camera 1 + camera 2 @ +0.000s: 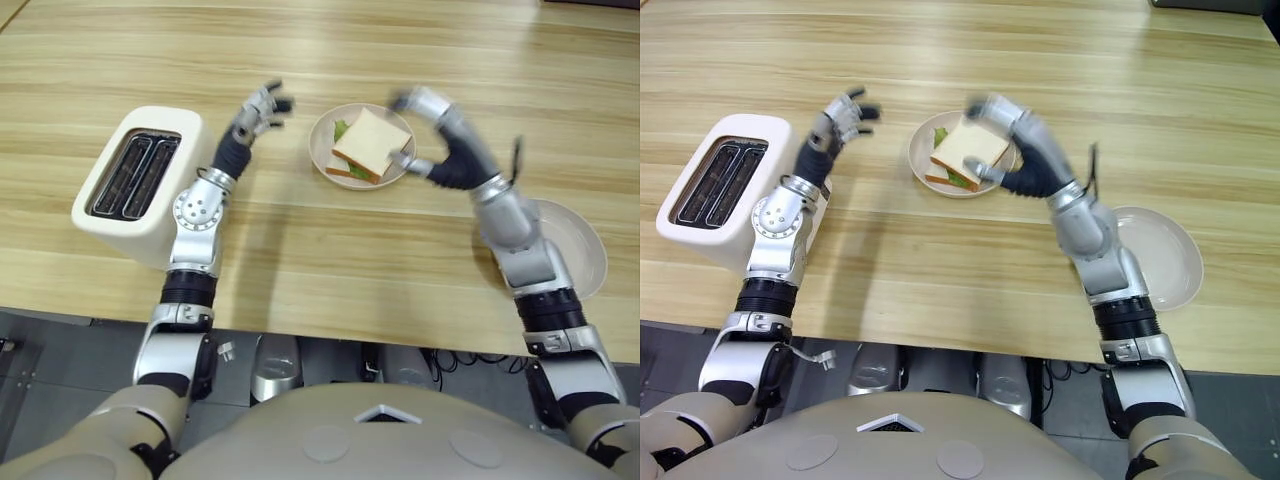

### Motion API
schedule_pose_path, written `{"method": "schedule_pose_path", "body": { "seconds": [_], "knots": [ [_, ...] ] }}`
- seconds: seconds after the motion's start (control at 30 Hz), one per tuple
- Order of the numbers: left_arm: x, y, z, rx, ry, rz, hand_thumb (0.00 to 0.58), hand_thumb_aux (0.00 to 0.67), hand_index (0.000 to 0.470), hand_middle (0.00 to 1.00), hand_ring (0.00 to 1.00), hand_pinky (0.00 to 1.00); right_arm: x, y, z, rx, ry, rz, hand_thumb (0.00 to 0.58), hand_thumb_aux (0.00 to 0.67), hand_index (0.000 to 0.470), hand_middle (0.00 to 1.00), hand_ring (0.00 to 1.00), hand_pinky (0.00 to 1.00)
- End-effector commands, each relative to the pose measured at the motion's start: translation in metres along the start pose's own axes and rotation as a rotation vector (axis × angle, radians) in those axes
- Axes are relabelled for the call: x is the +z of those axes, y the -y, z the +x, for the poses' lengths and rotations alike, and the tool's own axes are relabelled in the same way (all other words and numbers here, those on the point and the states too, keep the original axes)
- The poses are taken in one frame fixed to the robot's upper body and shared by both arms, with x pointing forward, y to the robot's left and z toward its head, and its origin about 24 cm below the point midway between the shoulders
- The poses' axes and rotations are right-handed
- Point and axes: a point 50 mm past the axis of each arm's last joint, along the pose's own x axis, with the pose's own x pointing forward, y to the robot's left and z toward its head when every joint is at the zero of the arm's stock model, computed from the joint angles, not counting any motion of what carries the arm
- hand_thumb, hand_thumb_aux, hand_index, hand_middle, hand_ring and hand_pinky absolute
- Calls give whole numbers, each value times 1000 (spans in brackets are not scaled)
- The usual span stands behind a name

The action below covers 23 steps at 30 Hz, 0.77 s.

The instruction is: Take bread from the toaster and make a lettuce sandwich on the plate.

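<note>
On the counter (330, 270): toaster, two plates, and both hands held above the wood.
Toaster (137, 180): far left, just beside the left forearm. Both slots look dark, with no bread standing up in them.
Second plate (578, 245): right side, partly under the right forearm.
Plate (314, 146): centre, between the two hands.
Sandwich (370, 143): lies on the plate. A slice is on top, lettuce (341, 130) shows at its left edge, and a lower slice is underneath.
Right hand (440, 140): high above the plate's right side, fingers arched wide and gripping nothing.
Left hand (258, 112): between toaster and plate, apart from both. Fingers are loosely bent and it holds nothing.
Progress (judged): bread is out and the stack is built, so the task is nearly complete. The right hand is already clear.
Sandwich vs hand: its right corner sits under the right hand's arch, with the thumb well above the bread. They do not touch.
</note>
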Motion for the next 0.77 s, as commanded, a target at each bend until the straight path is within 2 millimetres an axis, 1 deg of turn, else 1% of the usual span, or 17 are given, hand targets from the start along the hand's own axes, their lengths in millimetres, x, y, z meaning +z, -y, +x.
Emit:
{"method": "schedule_pose_path", "body": {
  "seconds": [0.03,0.07,0.1,0.17,0.23,0.27,0.33,0.4,0.47,0.57,0.6,0.63,0.67,0.7,0.73,0.77],
  "knots": [
    [-3,11,-5,30,39,-10,0,0,0,0,0,0,14,-13,-10,-154,52,16,325,226,155,0,0,0],
    [-4,13,-9,34,54,9,0,0,0,0,0,0,15,-15,-11,-196,55,20,325,226,155,0,0,0],
    [-7,14,-14,36,61,40,0,0,0,0,0,0,13,-17,-12,-237,51,24,0,0,0,0,0,0],
    [-16,13,-21,35,50,82,0,0,0,0,0,0,1,-22,-15,-311,8,40,0,0,0,0,0,0],
    [-25,7,-25,61,11,61,0,0,0,0,0,0,-14,-34,-17,-289,-83,44,0,0,0,0,0,0],
    [-27,4,-25,75,6,45,0,0,0,0,0,0,-14,-35,-18,-291,-76,53,0,0,0,0,0,0],
    [-24,0,-26,74,25,92,0,0,0,0,0,0,-14,-35,-21,-273,-51,14,0,0,0,0,0,0],
    [-20,-2,-26,80,55,112,0,0,0,0,0,0,-19,-33,-23,-280,-72,22,0,0,0,0,0,0],
    [-20,-2,-27,79,58,114,0,0,0,0,0,0,-21,-29,-24,-313,-87,52,0,0,0,0,0,0],
    [-23,0,-29,67,46,130,0,0,0,0,0,0,-19,-27,-23,-303,-67,36,0,0,0,0,0,0],
    [-24,1,-29,67,42,131,0,0,0,0,0,0,-20,-28,-23,-296,-70,36,531,476,327,0,0,0],
    [-24,1,-30,66,44,134,0,0,0,0,0,0,-20,-28,-23,-293,-75,40,545,504,346,0,0,0],
    [-23,1,-30,65,47,138,0,0,0,0,0,0,-20,-28,-23,-291,-80,41,545,504,346,0,0,0],
    [-23,1,-30,66,51,138,0,0,0,0,0,0,-21,-28,-23,-289,-82,39,523,460,316,0,0,0],
    [-22,2,-30,66,52,136,0,0,0,0,0,0,-21,-27,-24,-286,-84,35,132,81,56,0,0,0],
    [-22,2,-30,65,53,134,0,0,0,0,0,0,-22,-27,-24,-281,-84,33,216,139,96,0,0,0]
  ]
}}
